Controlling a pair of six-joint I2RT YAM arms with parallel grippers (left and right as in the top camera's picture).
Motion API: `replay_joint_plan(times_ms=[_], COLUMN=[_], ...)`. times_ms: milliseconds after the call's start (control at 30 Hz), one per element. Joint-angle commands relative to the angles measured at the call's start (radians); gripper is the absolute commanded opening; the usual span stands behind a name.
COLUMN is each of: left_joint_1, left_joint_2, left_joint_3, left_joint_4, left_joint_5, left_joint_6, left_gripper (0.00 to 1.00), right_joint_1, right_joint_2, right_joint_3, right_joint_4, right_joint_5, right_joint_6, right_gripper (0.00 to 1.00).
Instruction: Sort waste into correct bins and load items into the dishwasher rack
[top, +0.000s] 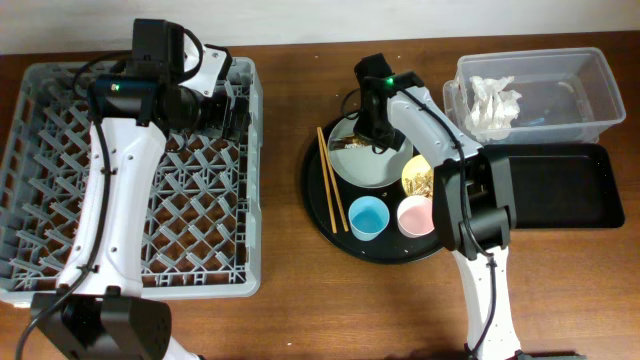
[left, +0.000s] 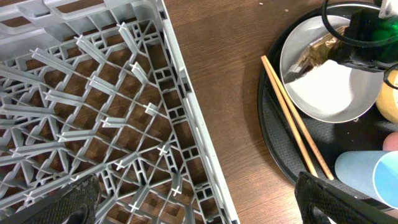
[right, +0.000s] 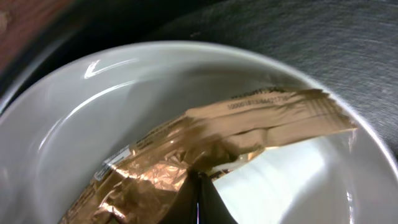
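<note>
— Closest in, at the right gripper (right: 199, 194)?
— Clenched tight on the brown-gold wrapper (right: 205, 140), right at the tips. Not lifted clear yet, with the plate (right: 81, 124) directly beneath.

— Just beside that hand?
— Yellow bowl (top: 420, 178) near its right side, with what looks like tan crumbs inside. Blue cup (top: 368, 218) and pink cup (top: 414, 215) a little further back, toward the arm's base. Chopsticks (top: 332, 180) to its left. All on the round tray (top: 325, 225), none racked.

— Further out?
— Off to its right, a clear tub (top: 570, 75) with white tissue (top: 492, 100) already inside. Next to that, a black tray (top: 560, 190), nothing seen in it.

— And the left gripper (top: 238, 108)?
— Spread wide, grasping nothing, over the right wall of the rack (top: 252, 200), well apart from the plate. Nothing between the pegs.

— So, roughly?
— Early, by the look of it. Done with the tissue, midway with the wrapper. Left to do: crumbs, then plate, bowl and both cups into the rack.
</note>
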Motion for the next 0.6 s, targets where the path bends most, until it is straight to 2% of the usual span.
replay_joint_plan(times_ms=[0,67,100,200,267,333,400,467,533,567], left_joint_1=[0.006,0.006,0.006,0.006,0.006,0.006,0.006,0.006,0.006,0.006], left_joint_2=[-0.019,-0.019,-0.019,-0.019,-0.019,-0.019,-0.019,-0.019,-0.019,-0.019], left_joint_3=[0.016,0.016,0.016,0.016,0.016,0.016,0.016,0.016,0.016,0.016], left_joint_4=[0.0,0.0,-0.001,0.0,0.0,-0.001,-0.001,-0.001,0.0,0.0], left_joint_5=[-0.001,-0.001,-0.001,-0.001,-0.001,-0.001,-0.001,-0.001,-0.001,-0.001], left_joint_6=[-0.009,-0.009,-0.009,-0.009,-0.009,-0.009,-0.009,-0.009,-0.009,-0.009], left_gripper=[0.99,0.99,0.99,0.99,0.99,0.99,0.99,0.99,0.99,0.99], right_joint_1=[-0.017,-0.029,-0.035,-0.043,-0.034,-0.026,-0.022,-0.019,-0.021,-0.023], right_joint_2=[-0.005,-0.032,-0.039,-0.038,-0.035,-0.021,-0.007,-0.003,-0.006,-0.015], right_joint_3=[0.068,0.115,0.145,0.172,0.135,0.095,0.051,0.0,0.002,0.023], right_joint_4=[-0.009,-0.05,-0.084,-0.142,-0.143,-0.132,-0.109,-0.066,-0.057,-0.062], right_joint_5=[-0.157,-0.185,-0.186,-0.161,-0.061,-0.057,-0.057,-0.058,-0.069,-0.083], right_joint_6=[-0.188,-0.197,-0.197,-0.148,-0.029,-0.028,-0.03,-0.073,-0.157,-0.225], right_gripper=[0.35,0.68,0.74,0.75,0.88,0.88,0.78,0.45,0.04,0.04])
